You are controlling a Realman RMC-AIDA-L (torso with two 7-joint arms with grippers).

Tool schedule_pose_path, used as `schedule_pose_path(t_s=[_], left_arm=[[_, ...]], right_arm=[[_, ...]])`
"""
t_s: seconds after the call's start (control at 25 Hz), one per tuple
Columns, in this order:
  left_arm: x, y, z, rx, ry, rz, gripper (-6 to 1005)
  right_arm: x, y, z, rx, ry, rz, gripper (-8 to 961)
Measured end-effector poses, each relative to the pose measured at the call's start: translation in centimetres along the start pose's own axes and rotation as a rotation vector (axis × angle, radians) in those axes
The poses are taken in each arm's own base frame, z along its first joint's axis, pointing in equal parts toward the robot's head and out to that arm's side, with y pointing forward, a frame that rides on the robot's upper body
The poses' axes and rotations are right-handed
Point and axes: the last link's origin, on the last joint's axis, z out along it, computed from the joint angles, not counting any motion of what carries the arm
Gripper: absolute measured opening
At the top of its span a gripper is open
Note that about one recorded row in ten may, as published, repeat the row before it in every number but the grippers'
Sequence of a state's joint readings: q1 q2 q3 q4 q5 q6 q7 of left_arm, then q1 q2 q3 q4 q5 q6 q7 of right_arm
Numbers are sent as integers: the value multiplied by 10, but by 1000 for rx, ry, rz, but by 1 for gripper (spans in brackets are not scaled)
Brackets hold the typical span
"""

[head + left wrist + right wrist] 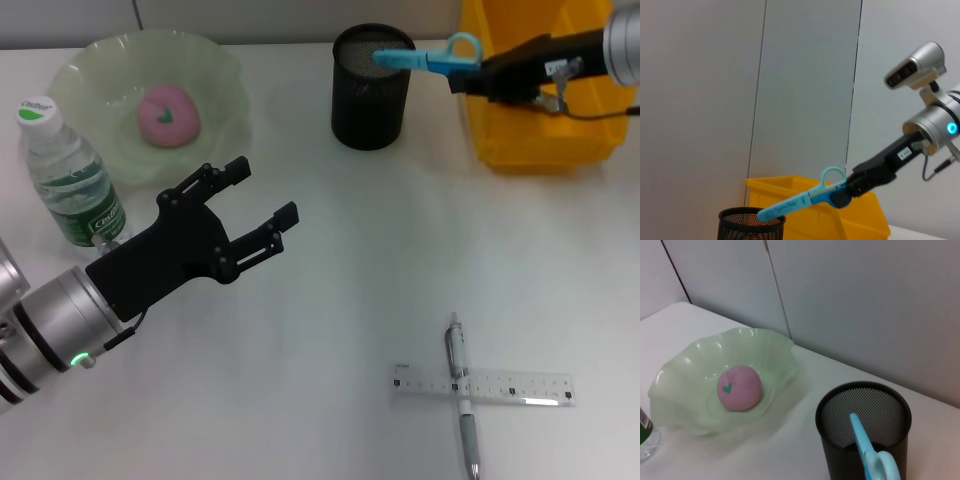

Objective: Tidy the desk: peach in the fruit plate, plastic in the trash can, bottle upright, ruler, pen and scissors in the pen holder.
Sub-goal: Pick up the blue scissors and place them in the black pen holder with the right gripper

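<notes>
Blue scissors (425,58) are clenched at the handle end in the right pincer (470,75), blade tip just over the rim of the black mesh holder (371,90) and slanting down into it. Step in hand: scissors into holder. Next move, as I judge it: tip them steeper, lower, then release so they drop inside. Left pincer (262,205) hovers released over the surface, near the upright bottle (68,175). Peach (168,115) sits in the green plate (90,70). Pen (462,395) lies across the ruler (484,385), both not yet stowed.
</notes>
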State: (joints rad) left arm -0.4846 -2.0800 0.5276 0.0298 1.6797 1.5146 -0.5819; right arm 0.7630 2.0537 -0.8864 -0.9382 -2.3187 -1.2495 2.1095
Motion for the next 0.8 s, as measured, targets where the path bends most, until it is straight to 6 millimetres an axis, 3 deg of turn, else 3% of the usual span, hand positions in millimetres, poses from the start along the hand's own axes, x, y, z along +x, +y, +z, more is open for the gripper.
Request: schedule_pose_path(t_s=[0.36,0.8], left_arm=[[0,1,0,0,4,10,815],[-1,2,0,0,5,2,814]], right_arm=[[-41,4,4,44,83,-26,116],[-66,14,15,65,170,-63,119]])
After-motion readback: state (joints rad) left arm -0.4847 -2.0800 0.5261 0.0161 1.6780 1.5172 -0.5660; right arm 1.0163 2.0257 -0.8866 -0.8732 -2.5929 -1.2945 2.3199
